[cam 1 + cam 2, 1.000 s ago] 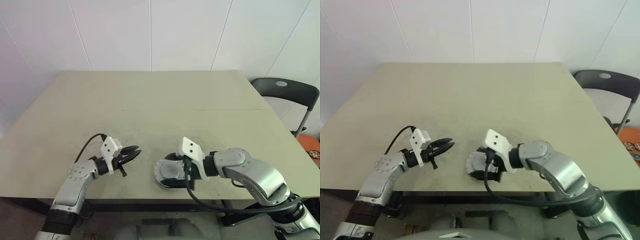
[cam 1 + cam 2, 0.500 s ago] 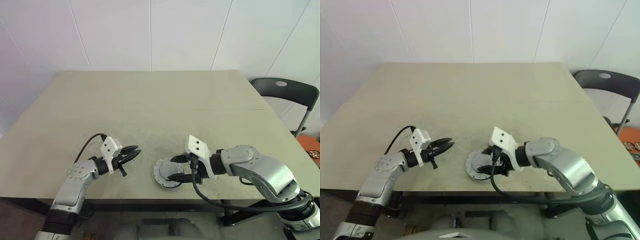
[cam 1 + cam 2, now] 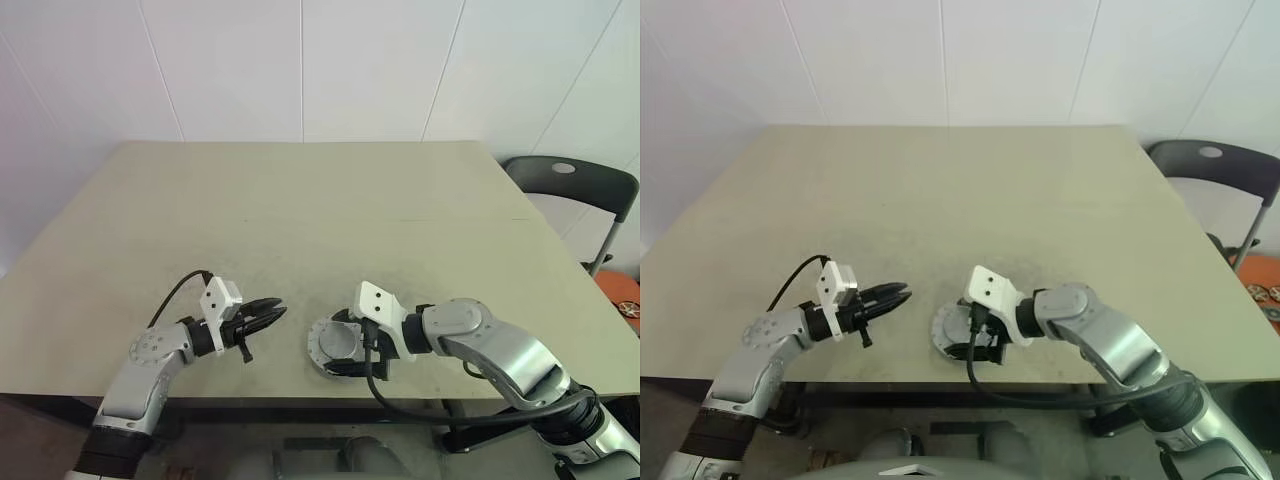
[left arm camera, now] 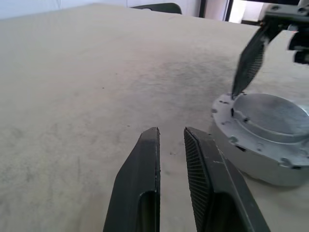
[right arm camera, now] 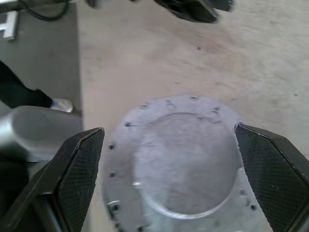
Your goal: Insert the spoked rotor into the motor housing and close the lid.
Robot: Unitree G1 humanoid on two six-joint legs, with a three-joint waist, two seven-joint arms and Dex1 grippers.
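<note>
A round grey lid [image 5: 183, 159] with a notched rim and a raised centre caps the motor housing [image 3: 322, 352] near the table's front edge. The spoked rotor is hidden. My right gripper [image 5: 168, 128] is open, with one finger on either side of the lid [image 3: 335, 343]. I cannot tell whether the fingers touch it. One of those fingers [image 4: 248, 63] hangs down to the lid's rim [image 4: 227, 104]. A hand's width to the left, my left gripper [image 3: 272, 308] is slightly open and empty, and it points at the housing [image 4: 260, 154].
The beige table [image 3: 320, 210] stretches far behind the parts, and its front edge [image 3: 300, 398] runs just in front of the housing. A dark folding chair [image 3: 570, 180] stands past the table's right side.
My right gripper drew back to the right half a second ago, baring the lid. It has now come back lower with its fingers astride it. The left gripper has tipped slightly closer to level.
</note>
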